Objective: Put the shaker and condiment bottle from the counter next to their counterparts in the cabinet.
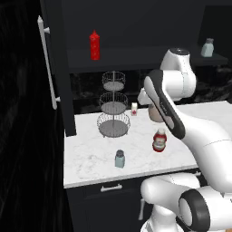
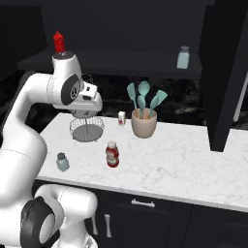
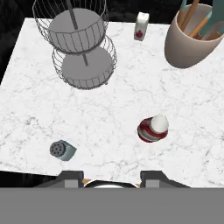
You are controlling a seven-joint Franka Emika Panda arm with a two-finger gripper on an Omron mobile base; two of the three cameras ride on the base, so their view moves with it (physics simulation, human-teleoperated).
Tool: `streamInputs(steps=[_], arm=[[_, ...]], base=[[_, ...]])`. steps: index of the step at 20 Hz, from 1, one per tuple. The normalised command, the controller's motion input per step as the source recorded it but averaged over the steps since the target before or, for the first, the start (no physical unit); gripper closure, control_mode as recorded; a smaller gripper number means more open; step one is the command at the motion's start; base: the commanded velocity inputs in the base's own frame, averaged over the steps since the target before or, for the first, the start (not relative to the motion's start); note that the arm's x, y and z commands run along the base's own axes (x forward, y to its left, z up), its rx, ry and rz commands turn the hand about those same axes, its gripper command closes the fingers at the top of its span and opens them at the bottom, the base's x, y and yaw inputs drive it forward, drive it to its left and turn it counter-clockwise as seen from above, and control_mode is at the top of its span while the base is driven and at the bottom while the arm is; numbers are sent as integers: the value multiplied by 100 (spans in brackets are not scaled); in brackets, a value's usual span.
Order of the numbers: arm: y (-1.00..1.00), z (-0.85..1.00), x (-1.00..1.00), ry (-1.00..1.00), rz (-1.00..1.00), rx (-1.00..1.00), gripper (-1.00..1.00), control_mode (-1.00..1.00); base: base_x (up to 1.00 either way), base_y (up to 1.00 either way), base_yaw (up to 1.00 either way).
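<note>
Left base view sits behind the arm on its left, facing forward and down at the desk (image 1: 90, 156) from mid range; open cabinet door (image 1: 52, 68) fills its left side. Right base view sits behind on the right, same heading, similar range. Both share the wire stand (image 1: 113, 108), red-labelled bottle (image 1: 159, 140), small shaker (image 1: 119, 159) and cabinet shelf (image 2: 121, 65). Hand view looks steeply down on the desk from above, closer in, fingers (image 3: 72, 178) at its lower edge.
</note>
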Motion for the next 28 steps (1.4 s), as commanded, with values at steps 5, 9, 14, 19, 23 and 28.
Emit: streamInputs(steps=[5, 9, 14, 19, 23, 28], arm=[[-41, 0, 0, 0, 15, 1, -100, -100], [-77, 0, -11, -4, 31, 7, -100, -100], [-60, -1, -32, -15, 45, 12, -100, -100], [-12, -41, -41, -17, 27, 0, -100, -100], [-12, -13, -20, -24, 7, 1, -100, -100], [-15, -40, -41, -16, 1, 4, -100, -100]], base=[[0, 0, 0], [0, 0, 0], [0, 0, 0], [0, 0, 0], [0, 0, 0], [0, 0, 0]])
